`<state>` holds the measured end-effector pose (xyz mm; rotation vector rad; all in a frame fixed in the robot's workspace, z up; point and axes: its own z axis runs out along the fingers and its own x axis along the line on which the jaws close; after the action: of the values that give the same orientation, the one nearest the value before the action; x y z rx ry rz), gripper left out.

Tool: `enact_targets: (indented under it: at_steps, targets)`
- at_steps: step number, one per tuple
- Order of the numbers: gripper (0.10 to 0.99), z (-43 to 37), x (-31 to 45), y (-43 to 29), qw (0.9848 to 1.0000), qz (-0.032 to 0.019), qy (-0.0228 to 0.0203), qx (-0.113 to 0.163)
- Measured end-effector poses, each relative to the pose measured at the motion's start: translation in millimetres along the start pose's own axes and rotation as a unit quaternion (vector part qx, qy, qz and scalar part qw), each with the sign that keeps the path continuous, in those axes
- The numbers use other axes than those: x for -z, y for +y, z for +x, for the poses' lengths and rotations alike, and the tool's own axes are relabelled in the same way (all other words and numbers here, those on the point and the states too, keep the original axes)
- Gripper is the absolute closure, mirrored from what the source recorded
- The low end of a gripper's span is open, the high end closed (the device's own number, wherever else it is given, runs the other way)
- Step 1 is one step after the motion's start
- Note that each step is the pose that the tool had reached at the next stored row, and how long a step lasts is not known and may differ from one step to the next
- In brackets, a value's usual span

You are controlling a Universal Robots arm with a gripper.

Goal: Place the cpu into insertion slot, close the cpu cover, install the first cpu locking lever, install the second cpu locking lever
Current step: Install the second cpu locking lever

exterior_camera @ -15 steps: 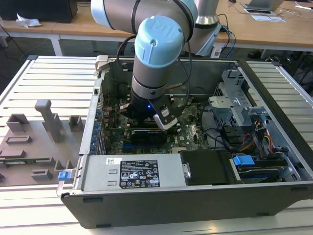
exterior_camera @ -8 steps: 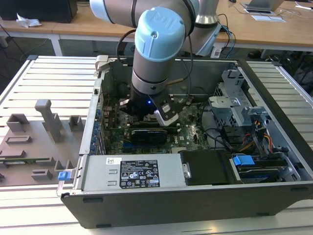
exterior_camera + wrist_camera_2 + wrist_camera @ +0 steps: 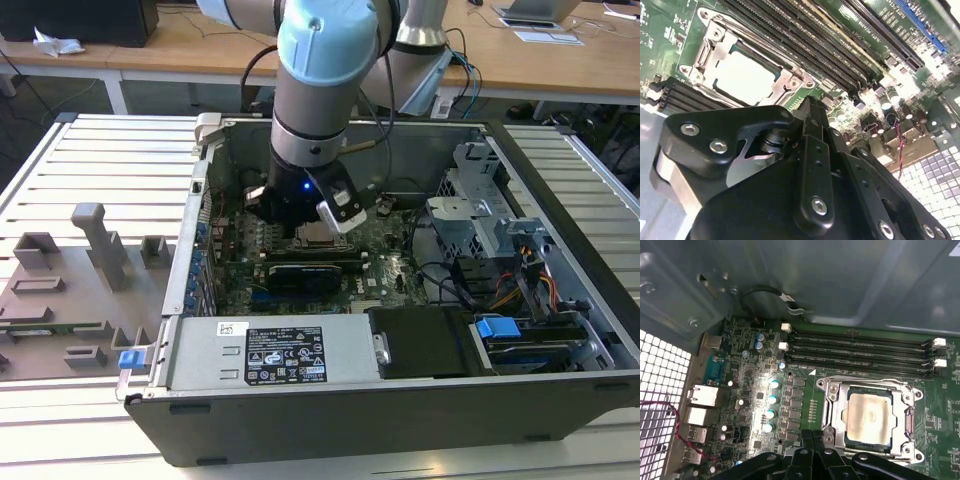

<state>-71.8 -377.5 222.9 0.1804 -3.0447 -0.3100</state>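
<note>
My black claw (image 3: 812,107) fingers pressed together, empty, just beside silvery square cpu (image 3: 869,418) seated under silvery metal frame cover (image 3: 837,390); press levers squarely, slow.

Silvery-grey cpu (image 3: 869,418), silver cpu cover (image 3: 832,405) (shiny), green motherboard (image 3: 802,405)

The exterior view looks down from above at an open computer case (image 3: 420,400) lying on a slatted table (image 3: 100,160), taking in the whole case and the arm (image 3: 325,90) reaching into it. Both wrist views sit close above the motherboard (image 3: 755,390), each past the gripper's black body. Both share the cpu (image 3: 742,77) (image 3: 869,417) and the memory slots (image 3: 860,352).
</note>
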Motion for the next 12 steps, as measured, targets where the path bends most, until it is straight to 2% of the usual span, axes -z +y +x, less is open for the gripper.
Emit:
enact_targets:
  at_steps: [3, 4, 6, 8, 9, 10, 11, 12]
  targets:
    - [0.98, -1.3, -1.0, 10.5, 0.9997, 0.0224, 0.0024, -0.002]
    - [0.98, -2.1, -1.7, 15.4, 0.9994, 0.0345, 0.0038, -0.003]
    - [0.98, -3.0, -2.5, 21.3, 0.9988, 0.0494, 0.0055, -0.004]
    - [0.98, -4.3, -4.0, 30.1, 0.9971, 0.0754, 0.0083, -0.007]
    - [0.98, -4.6, -4.4, 32.3, 0.9964, 0.0838, 0.0092, -0.007]
    - [0.98, -4.9, -5.0, 35.4, 0.9953, 0.0962, 0.0106, -0.009]
    - [0.98, -5.1, -5.2, 36.5, 0.995, 0.0991, 0.0109, -0.009]
    - [0.98, -5.1, -5.2, 36.5, 0.995, 0.0991, 0.0109, -0.009]
